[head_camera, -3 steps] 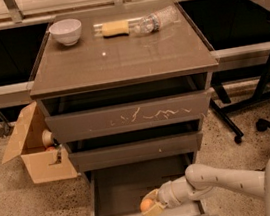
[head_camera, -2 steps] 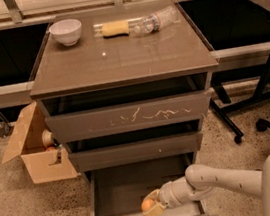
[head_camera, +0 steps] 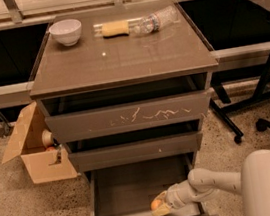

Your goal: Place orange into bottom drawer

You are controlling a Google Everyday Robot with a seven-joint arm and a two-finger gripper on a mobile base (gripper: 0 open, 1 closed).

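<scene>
The orange (head_camera: 155, 204) is small and round, low inside the open bottom drawer (head_camera: 118, 191), near its front right part. My gripper (head_camera: 159, 205) reaches into the drawer from the right on a white arm, and its pale fingers (head_camera: 162, 210) sit around the orange. The orange lies at or just above the grey drawer floor; I cannot tell whether it touches. The drawer is pulled out wide below two drawer fronts.
On the cabinet top stand a white bowl (head_camera: 66, 31), a pale yellow oblong object (head_camera: 114, 28) and a clear plastic bottle (head_camera: 156, 21). An open cardboard box (head_camera: 38, 154) sits on the floor to the left. A black chair base (head_camera: 256, 107) is at the right.
The gripper and the orange have moved down and slightly to the right inside the bottom drawer. Nothing else has visibly moved.
</scene>
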